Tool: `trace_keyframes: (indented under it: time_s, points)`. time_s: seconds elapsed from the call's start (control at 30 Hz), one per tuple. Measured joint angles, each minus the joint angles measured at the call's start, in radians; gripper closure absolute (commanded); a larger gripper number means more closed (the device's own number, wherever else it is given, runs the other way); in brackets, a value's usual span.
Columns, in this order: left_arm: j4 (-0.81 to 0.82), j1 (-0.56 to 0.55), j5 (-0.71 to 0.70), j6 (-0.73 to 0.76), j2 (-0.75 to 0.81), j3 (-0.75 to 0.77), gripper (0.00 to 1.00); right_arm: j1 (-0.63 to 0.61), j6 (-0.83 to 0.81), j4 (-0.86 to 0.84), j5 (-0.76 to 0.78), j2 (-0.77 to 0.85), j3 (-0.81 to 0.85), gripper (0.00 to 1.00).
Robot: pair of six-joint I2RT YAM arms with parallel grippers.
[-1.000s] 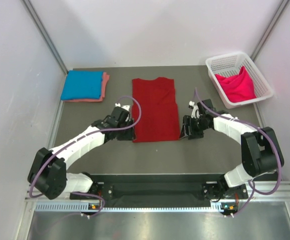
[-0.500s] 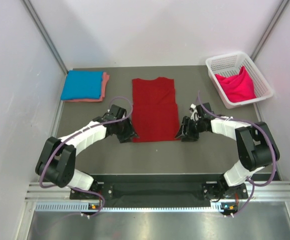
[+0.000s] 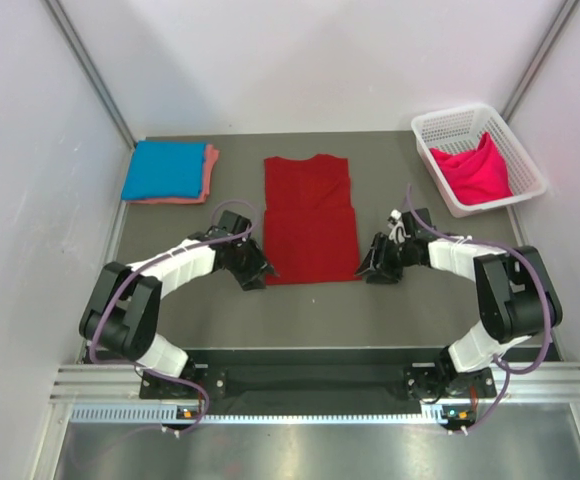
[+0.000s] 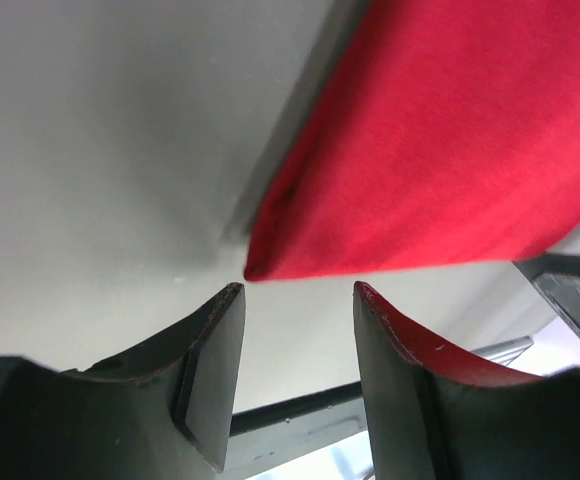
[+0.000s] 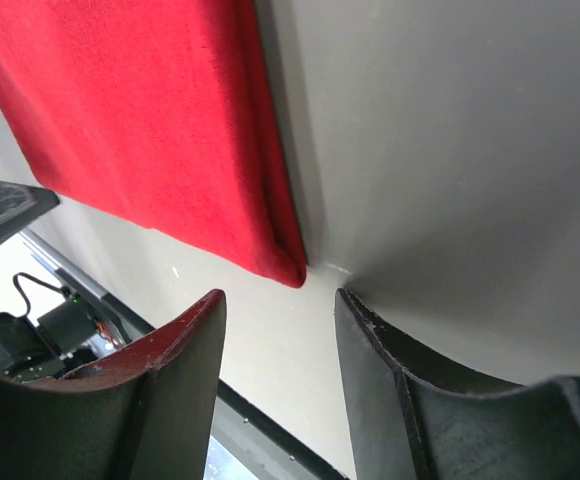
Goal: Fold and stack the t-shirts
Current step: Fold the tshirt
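The dark red t-shirt [image 3: 310,218] lies flat in the table's middle, folded into a long rectangle. My left gripper [image 3: 261,276] is open and empty just short of its near-left corner [image 4: 270,262]. My right gripper [image 3: 366,271] is open and empty just short of its near-right corner [image 5: 288,270]. The bright blue t-shirt [image 3: 165,169] lies folded on the salmon pink t-shirt [image 3: 208,170] at the far left. The hot pink t-shirt [image 3: 475,170] sits bunched in the basket.
The white plastic lattice basket [image 3: 440,128] stands at the far right corner. White walls close in the dark table [image 3: 310,310] on both sides and behind. The black mounting rail runs along the near edge.
Both grippers have come down slightly at the red shirt's near corners. The shirt has not moved.
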State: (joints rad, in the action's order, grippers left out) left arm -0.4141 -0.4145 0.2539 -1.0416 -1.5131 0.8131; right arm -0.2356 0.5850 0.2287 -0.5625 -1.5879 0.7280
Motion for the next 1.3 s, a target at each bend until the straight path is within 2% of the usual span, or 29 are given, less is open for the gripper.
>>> trace_keyframes:
  time_s: [0.33,0.6,0.7,0.73,0.97,1.3]
  points:
    - [0.024,0.003,-0.010,-0.068,-0.066,-0.007,0.50,0.023,-0.024,0.006,-0.006,0.024,-0.021,0.52]
    - [0.050,0.016,-0.013,-0.101,-0.066,-0.023,0.58,0.023,-0.025,0.006,-0.006,0.024,-0.021,0.52]
    - [0.060,0.022,-0.019,-0.106,-0.067,-0.028,0.67,0.023,-0.025,0.006,-0.006,0.024,-0.021,0.52]
    - [0.063,0.026,-0.019,-0.108,-0.067,-0.030,0.75,0.023,-0.024,0.006,-0.006,0.024,-0.021,0.52]
    - [0.085,0.035,-0.018,-0.094,-0.077,-0.037,1.00,0.023,0.018,-0.033,-0.037,0.024,-0.046,0.49]
    - [0.124,0.037,0.000,-0.086,-0.052,-0.075,1.00,0.023,0.127,-0.147,-0.095,0.023,-0.109,0.49]
